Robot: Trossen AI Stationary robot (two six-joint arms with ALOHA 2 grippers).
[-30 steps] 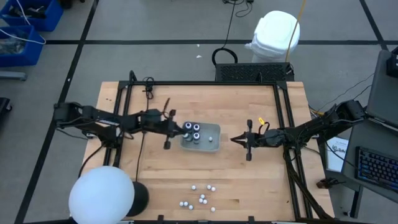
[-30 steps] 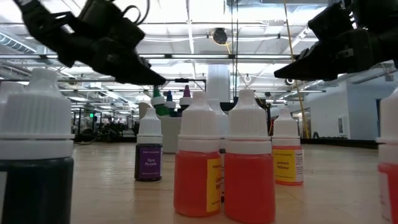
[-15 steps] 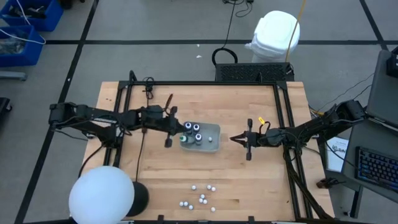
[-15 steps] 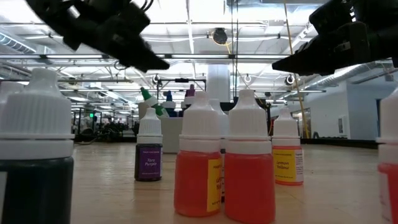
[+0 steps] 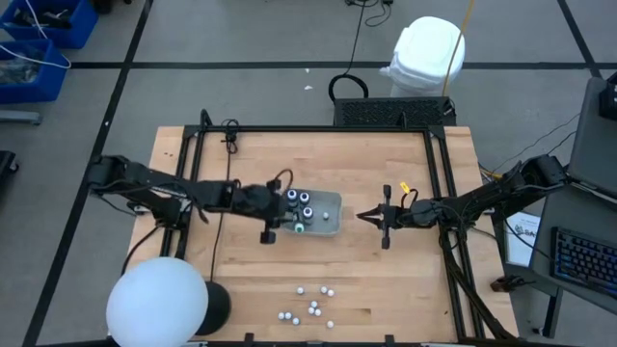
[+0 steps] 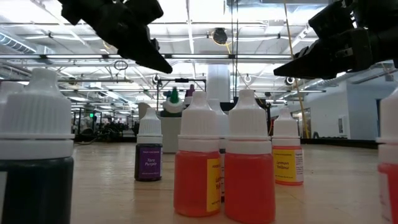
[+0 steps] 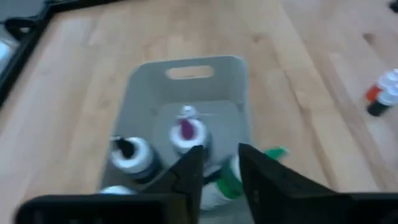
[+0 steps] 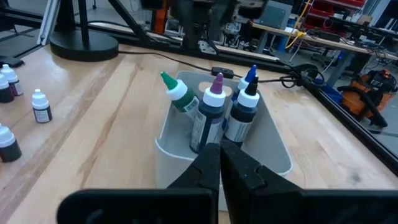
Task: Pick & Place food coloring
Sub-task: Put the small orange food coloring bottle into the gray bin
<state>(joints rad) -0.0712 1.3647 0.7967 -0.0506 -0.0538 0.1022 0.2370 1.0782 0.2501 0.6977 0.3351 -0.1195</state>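
Observation:
A translucent grey tray (image 5: pixel 333 229) lies mid-table, also seen in the left wrist view (image 7: pixel 186 65). In it stand dark bottles with purple (image 8: pixel 211 106), blue (image 8: pixel 249 74) and black (image 8: pixel 245 106) tips. A green-capped bottle (image 5: pixel 299 228) (image 8: pixel 177 93) leans tilted inside the tray near its left end. My left gripper (image 5: pixel 281 215) is open just above that end, and the green bottle (image 7: pixel 227 180) shows through the gap between its fingers. My right gripper (image 5: pixel 362 216) hovers shut just right of the tray. Several small white-capped bottles (image 5: pixel 310 308) stand near the near edge.
A white round lamp (image 5: pixel 159 308) sits on the near left corner. Black frame rails (image 5: pixel 198 145) run along the table's left, far and right sides. A cable (image 5: pixel 231 135) lies by the far left corner. Bare wood (image 5: pixel 318 265) lies between the tray and the small bottles.
The green-capped bottle's top moved rightward and toward the near edge, inside the tray's left end. The bottle tipped and now leans inside the tray, apart from the fingers. My left gripper has risen a little. My right arm kept still.

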